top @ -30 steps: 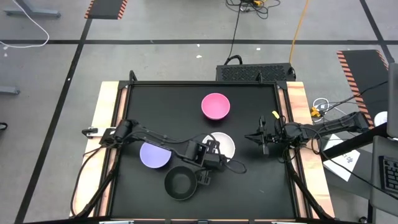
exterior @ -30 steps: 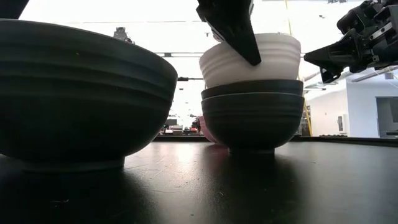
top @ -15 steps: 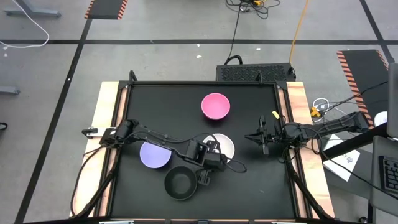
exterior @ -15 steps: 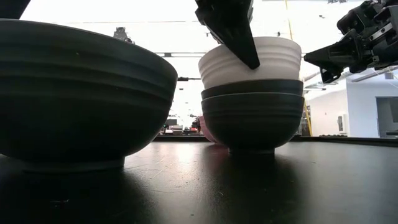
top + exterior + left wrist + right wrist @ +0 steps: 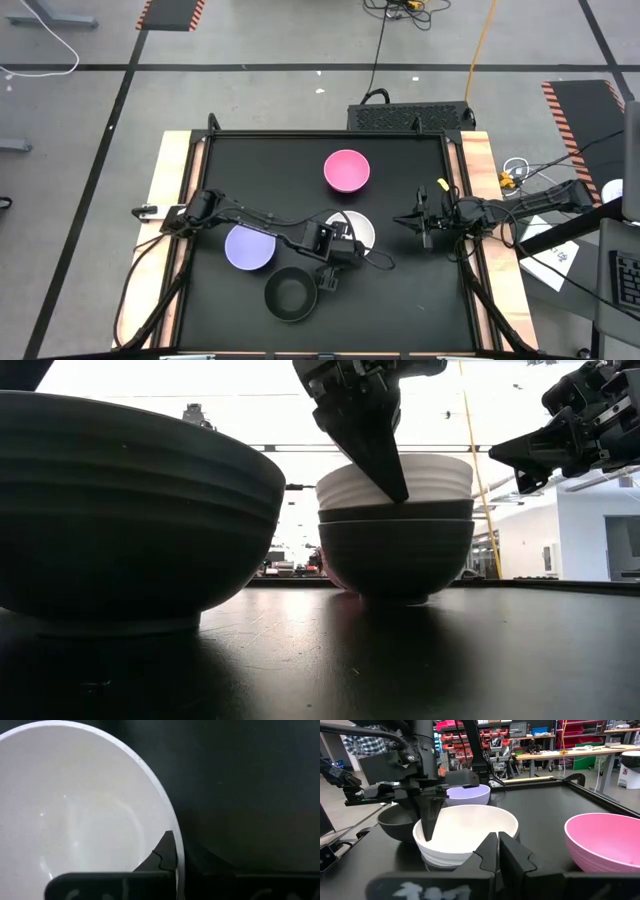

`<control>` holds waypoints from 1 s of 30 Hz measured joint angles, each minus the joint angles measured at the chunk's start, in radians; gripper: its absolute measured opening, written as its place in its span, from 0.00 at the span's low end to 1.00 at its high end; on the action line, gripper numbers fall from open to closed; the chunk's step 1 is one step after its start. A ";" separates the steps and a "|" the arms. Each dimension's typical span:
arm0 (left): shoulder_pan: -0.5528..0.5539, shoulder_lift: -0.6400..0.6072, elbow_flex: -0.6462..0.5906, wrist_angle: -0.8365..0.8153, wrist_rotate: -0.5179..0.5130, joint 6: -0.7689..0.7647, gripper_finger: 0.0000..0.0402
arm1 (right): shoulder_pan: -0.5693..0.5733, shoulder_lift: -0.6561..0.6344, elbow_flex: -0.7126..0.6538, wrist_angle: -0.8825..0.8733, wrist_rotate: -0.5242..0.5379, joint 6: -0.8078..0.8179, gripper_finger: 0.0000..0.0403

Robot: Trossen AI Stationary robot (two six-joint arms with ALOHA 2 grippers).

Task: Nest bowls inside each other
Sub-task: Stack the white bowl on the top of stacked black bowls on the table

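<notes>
Bowls are stacking up: your left gripper (image 5: 395, 480) is pinching the white bowl's (image 5: 470, 832) rim, seating it in the black bowl (image 5: 395, 555) mid-table, so next you are letting go gently, while your right gripper (image 5: 424, 228), clenched on nothing, is waiting nearby.

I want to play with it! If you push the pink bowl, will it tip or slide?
The pink bowl would probably slide, not tip: it sits low and wide on the table. It looks like thin plastic, so likely light and stiff.

High view: overhead, straight down on the table (image 5: 200, 300). Low view: tabletop level, close. Both wrist views share the white bowl (image 5: 465, 832) with them.
</notes>
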 joint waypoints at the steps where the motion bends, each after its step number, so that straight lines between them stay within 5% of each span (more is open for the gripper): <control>1: 0.000 0.000 0.000 0.000 0.000 0.000 0.01 | 0.000 0.000 0.000 0.000 0.000 0.000 0.02; 23: 0.001 0.002 -0.003 0.045 0.003 0.027 0.06 | 0.000 0.000 0.000 0.000 0.000 0.000 0.02; 30: 0.011 0.002 -0.003 0.046 0.054 0.019 0.18 | 0.000 0.000 0.000 0.000 0.000 -0.002 0.02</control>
